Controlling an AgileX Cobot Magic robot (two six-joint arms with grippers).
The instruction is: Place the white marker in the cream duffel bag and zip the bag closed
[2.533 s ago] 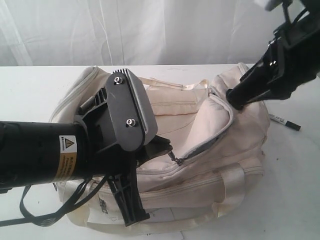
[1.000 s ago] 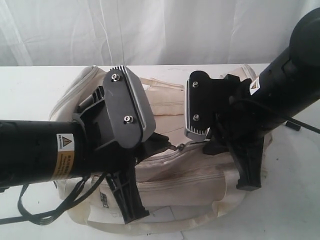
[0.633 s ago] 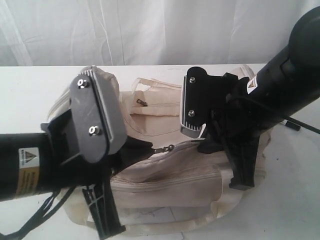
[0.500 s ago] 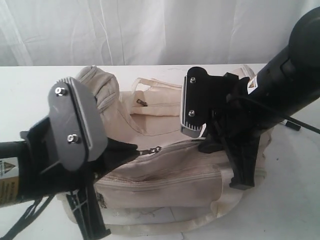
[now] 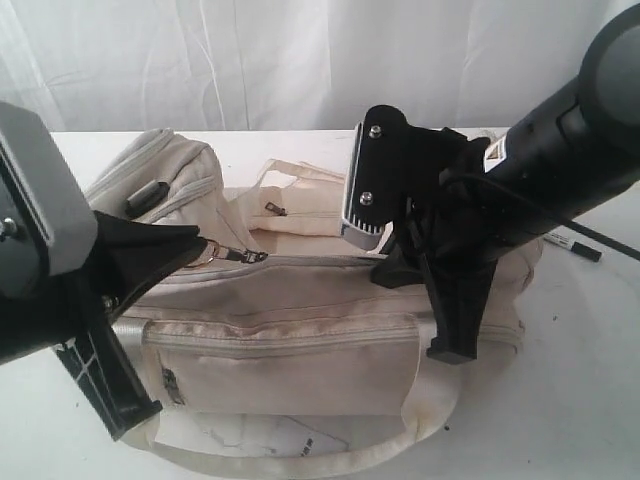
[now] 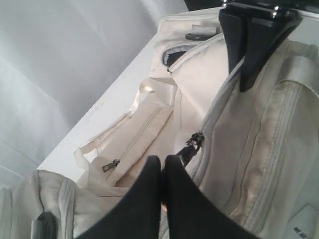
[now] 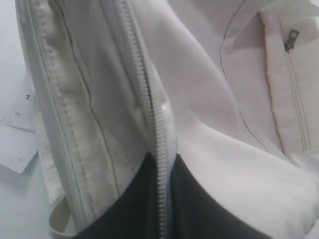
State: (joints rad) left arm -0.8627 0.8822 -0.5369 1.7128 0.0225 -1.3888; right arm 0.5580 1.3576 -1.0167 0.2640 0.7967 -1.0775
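Exterior view: cream duffel bag [image 5: 300, 330] lies on the white table [image 5: 590, 380]. Left gripper [image 5: 198, 247] is clenched on the zipper pull [image 5: 228, 253] near the bag's left end. Right gripper [image 5: 386, 272] is pinching the bag's top fabric. White marker [image 5: 568, 242] lies on the table just past the bag's right end, outside it.
Left wrist view: fingers [image 6: 144, 199] pressed together, the pull at their tips.
Right wrist view: fingers [image 7: 129, 209] clamped on the zipper seam [image 7: 149, 99].

No legible text, only blurred print on paper [image 5: 285, 436].
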